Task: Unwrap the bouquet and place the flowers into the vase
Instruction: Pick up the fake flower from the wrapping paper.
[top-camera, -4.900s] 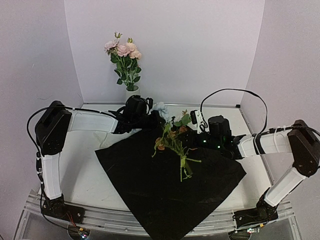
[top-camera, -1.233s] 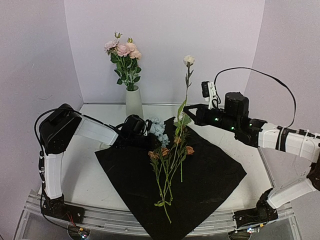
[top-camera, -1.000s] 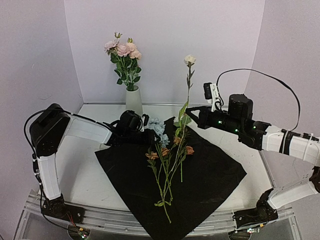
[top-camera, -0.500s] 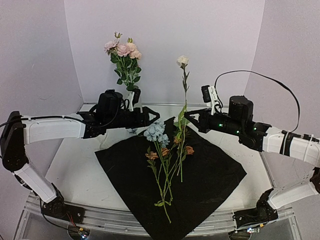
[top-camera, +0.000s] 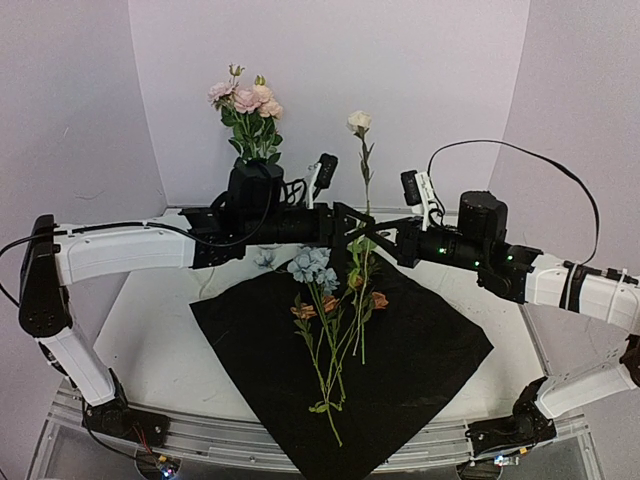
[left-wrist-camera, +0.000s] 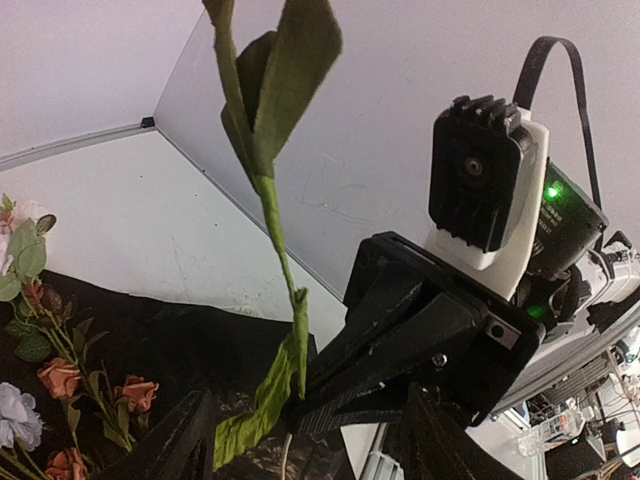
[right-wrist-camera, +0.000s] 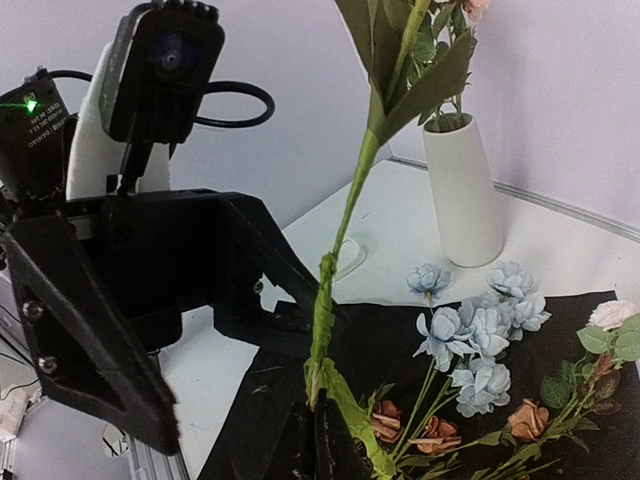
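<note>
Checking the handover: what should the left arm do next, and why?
Probably close the left gripper on the white flower's stem: its open jaws flank the stem beside the right gripper, which pinches it upright, and the vase is on the left.

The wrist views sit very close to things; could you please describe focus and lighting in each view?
Left wrist view: the close leaf looms large, slightly soft. Right wrist view: stem and vase sharp, dark areas lose detail. Top view: even, soft light; the table edge bows.
</note>
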